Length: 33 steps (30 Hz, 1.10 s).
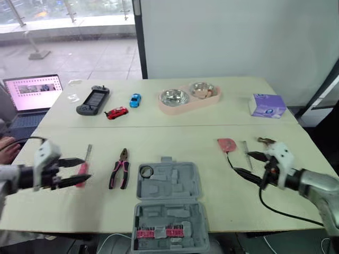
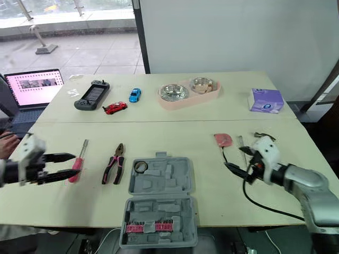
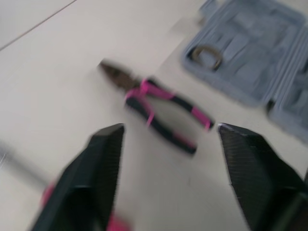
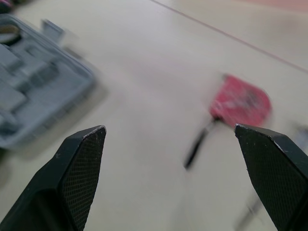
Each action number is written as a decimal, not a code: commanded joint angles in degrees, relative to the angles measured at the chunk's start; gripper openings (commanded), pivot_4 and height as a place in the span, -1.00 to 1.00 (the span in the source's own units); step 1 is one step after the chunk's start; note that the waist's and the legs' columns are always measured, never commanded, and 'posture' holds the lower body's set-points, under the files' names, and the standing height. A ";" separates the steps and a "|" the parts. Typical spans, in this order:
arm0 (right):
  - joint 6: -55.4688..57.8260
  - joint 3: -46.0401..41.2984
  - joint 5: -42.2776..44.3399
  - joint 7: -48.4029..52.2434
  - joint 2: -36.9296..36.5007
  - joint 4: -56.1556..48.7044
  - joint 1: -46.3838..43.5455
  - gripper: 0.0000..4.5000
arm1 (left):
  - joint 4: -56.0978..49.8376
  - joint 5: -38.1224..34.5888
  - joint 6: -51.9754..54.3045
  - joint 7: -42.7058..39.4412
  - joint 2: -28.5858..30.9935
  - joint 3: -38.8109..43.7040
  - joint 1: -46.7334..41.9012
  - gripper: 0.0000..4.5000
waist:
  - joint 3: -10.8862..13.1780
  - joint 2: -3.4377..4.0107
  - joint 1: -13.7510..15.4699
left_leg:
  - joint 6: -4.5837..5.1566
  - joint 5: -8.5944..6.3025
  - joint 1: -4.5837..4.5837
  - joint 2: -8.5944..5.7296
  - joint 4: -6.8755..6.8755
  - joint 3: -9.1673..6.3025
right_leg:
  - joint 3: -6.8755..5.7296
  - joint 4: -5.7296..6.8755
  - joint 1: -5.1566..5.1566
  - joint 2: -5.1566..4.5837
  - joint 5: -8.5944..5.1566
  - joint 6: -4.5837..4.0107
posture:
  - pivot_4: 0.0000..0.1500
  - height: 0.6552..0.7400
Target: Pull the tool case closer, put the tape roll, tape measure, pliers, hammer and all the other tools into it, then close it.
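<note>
Two sets of jaws gape empty as we see the open case (image 1: 186,185) holding a tape roll (image 1: 146,171) and pink bits (image 1: 159,233); pliers (image 1: 119,169) lie beside.

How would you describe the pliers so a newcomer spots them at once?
On the pale table, find the open grey tool case at the near edge. The pliers lie just to its left. Two pink-and-black handles set them apart from the one-handled pink screwdriver further left.
</note>
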 commanded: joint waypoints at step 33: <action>12.86 -4.83 3.17 -21.19 9.74 -17.52 7.77 1.00 | -20.56 -9.94 -7.87 11.92 -13.04 7.65 17.29 0.98 | -0.09 -0.13 0.29 | 0.04 -0.05 0.02 0.06 0.02 -0.04 | 0.02 -0.07 0.10 -0.04 -0.01 -0.01 | 1.00 0.62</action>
